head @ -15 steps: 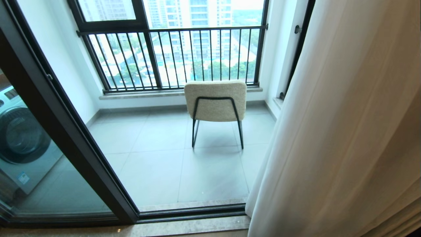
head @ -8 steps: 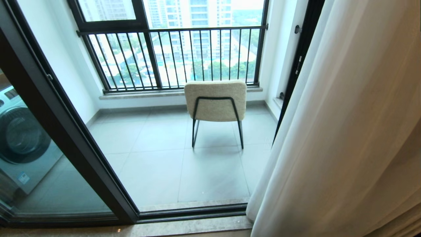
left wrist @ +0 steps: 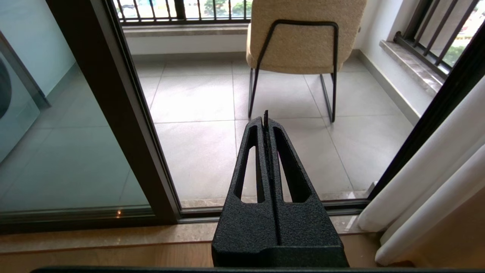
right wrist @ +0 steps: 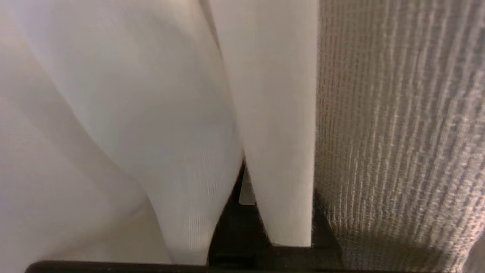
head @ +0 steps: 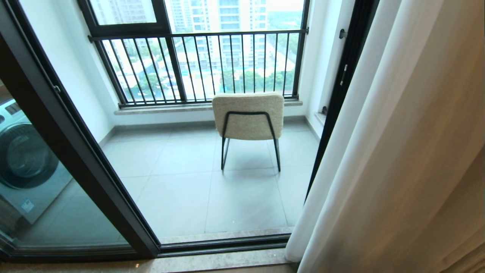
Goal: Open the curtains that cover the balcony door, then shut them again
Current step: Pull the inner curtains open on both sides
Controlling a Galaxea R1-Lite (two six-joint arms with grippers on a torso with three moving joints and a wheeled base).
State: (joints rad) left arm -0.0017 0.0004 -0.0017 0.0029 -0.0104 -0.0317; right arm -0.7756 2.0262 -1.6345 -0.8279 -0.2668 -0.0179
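Observation:
The sheer white curtains hang bunched at the right of the balcony door, whose dark frame and glass stand uncovered. The curtains also show in the left wrist view, at the doorway's right side. In the right wrist view, folds of the curtains drape over my right gripper and hide most of its fingers; I cannot tell whether fabric is pinched between them. My left gripper is shut and empty, held low and pointing at the balcony floor. Neither arm shows in the head view.
A beige chair stands on the tiled balcony before the black-barred railing window. A washing machine sits behind the left glass panel. A stone threshold runs along the door track. A thick woven drape hangs beside the sheer fabric.
The curtains' left edge has slid further right, uncovering the dark door frame on the right side. The left gripper and the camera have stayed still.

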